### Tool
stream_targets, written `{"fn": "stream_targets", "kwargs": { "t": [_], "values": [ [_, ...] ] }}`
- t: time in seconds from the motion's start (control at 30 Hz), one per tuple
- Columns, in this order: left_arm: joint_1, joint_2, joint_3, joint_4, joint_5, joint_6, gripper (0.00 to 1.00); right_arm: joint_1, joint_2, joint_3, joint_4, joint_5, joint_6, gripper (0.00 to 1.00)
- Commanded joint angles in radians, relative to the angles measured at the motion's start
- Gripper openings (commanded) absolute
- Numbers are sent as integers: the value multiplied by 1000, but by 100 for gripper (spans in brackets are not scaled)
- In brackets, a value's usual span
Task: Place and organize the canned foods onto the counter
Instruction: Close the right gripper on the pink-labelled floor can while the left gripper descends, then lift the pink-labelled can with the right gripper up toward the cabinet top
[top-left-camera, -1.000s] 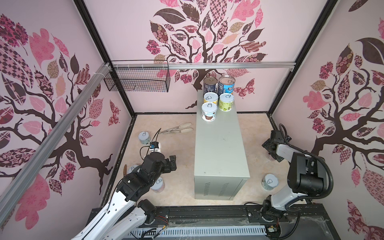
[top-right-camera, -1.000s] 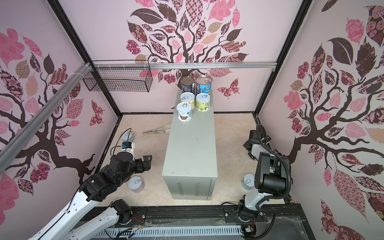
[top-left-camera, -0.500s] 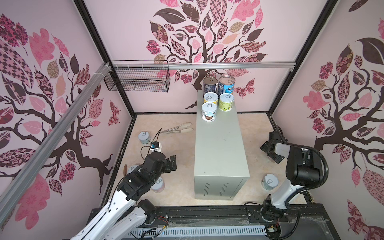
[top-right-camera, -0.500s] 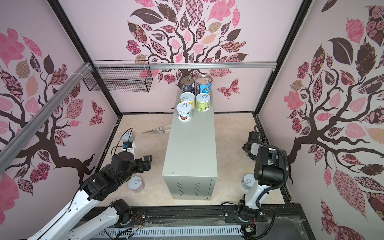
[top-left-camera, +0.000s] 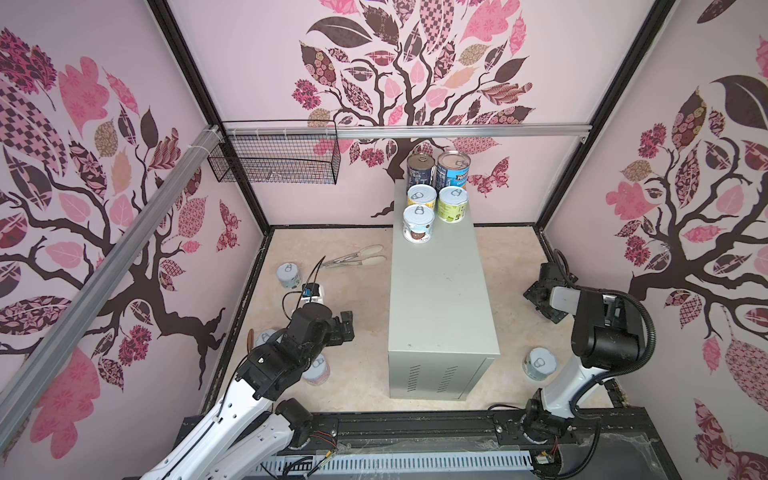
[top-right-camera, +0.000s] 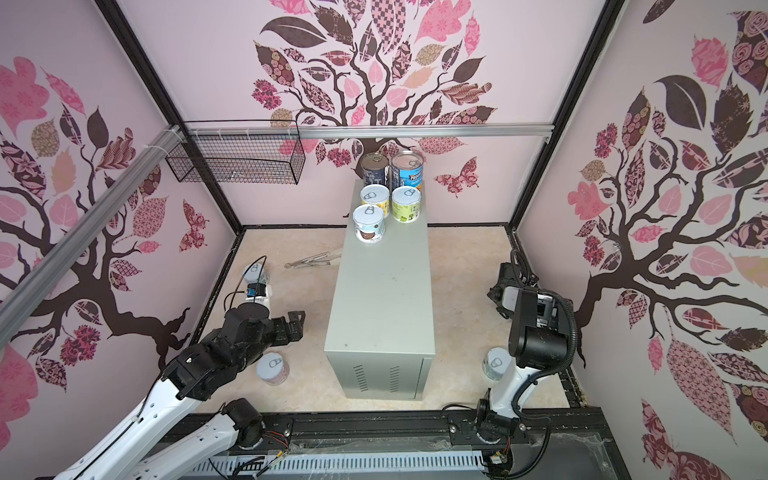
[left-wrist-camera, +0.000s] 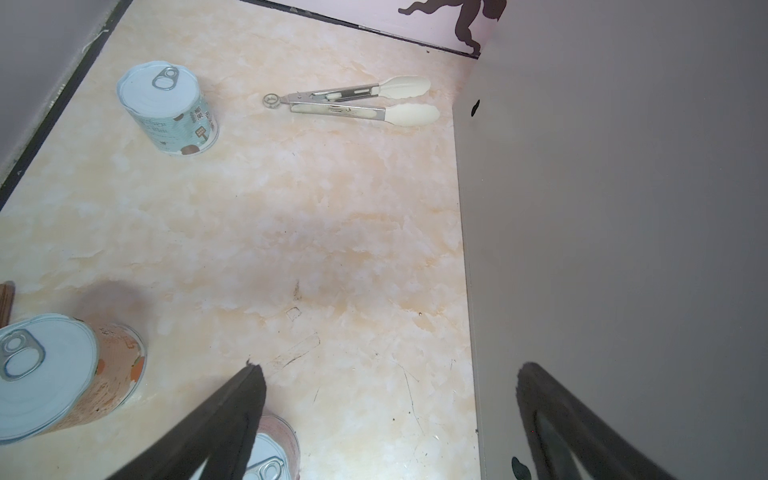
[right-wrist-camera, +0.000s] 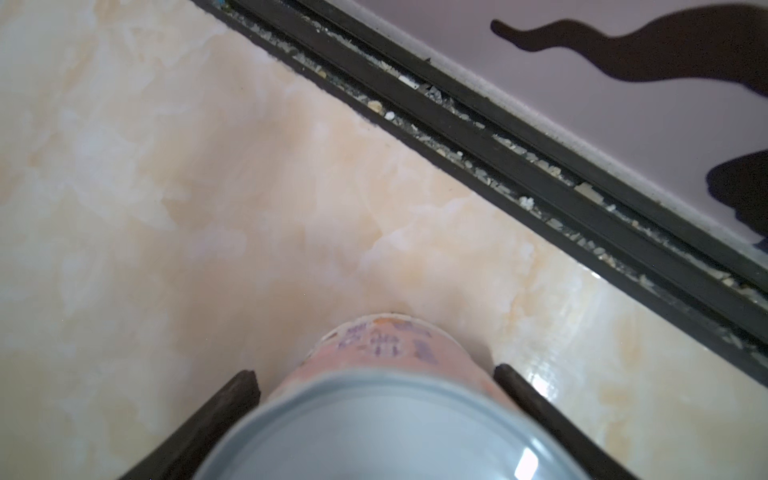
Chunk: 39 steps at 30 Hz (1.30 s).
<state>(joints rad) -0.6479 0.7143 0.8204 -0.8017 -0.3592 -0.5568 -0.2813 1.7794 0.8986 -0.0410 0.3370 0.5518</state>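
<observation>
Five canned foods stand at the far end of the grey-green counter (top-left-camera: 440, 299): a navy tin (top-left-camera: 419, 168), a blue tin (top-left-camera: 453, 170) and three short ones (top-left-camera: 418, 224). More short cans stand on the floor: a teal one (top-left-camera: 289, 274) (left-wrist-camera: 166, 112), one (top-left-camera: 318, 368) under my left arm, and one (top-left-camera: 539, 363) at the right. My right gripper (top-left-camera: 544, 297) (right-wrist-camera: 374, 374) is low beside the right wall, its fingers against both sides of a pink-labelled can (right-wrist-camera: 386, 357). My left gripper (top-left-camera: 347, 326) (left-wrist-camera: 390, 374) hangs open over bare floor left of the counter.
Metal tongs (top-left-camera: 357, 257) (left-wrist-camera: 353, 102) lie on the floor left of the counter. A black wire basket (top-left-camera: 274, 160) hangs on the back rail. An orange-labelled can (left-wrist-camera: 62, 374) and a pink one (left-wrist-camera: 270, 453) stand close to the left fingers. A black frame edge (right-wrist-camera: 540, 166) runs near the right gripper.
My right arm has dropped lower by the right wall and its fingers have narrowed onto the pink-labelled can. The left arm and the cans on the counter have not moved.
</observation>
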Motion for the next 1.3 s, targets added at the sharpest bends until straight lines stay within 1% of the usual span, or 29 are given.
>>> {"fn": "stream_targets", "kwargs": {
  "t": [0.0, 0.07, 0.13, 0.23, 0.43, 0.53, 0.7, 0.93, 1.1, 1.27],
  "values": [
    [-3, -4, -14, 4, 1, 4, 98, -7, 36, -2, -11, -23, 18, 81],
    [-3, -3, -14, 5, 5, 5, 98, -6, 31, -3, -11, -24, 15, 78],
    [-3, -3, -14, 6, 6, 5, 98, -7, 29, -1, -19, -30, 12, 77],
    [-2, -3, -15, 8, 10, 7, 98, -7, 28, 11, -38, -57, -12, 70],
    [-2, -1, -15, 9, 15, 10, 98, -7, -18, 8, -47, -112, -67, 66],
    [1, 0, -14, 10, 17, 13, 98, -6, -55, 8, -59, -141, -69, 64],
    [6, 3, -12, 9, 22, 16, 98, 1, -146, -20, -44, -223, -80, 64],
    [26, 9, -13, 17, 49, 22, 98, 19, -276, -4, -87, -309, -73, 64],
    [46, 3, -20, 29, 61, 28, 98, 56, -359, 19, -119, -346, -32, 64],
    [48, -7, -32, 43, 66, 33, 98, 119, -434, 61, -143, -369, 8, 64]
  ]
}}
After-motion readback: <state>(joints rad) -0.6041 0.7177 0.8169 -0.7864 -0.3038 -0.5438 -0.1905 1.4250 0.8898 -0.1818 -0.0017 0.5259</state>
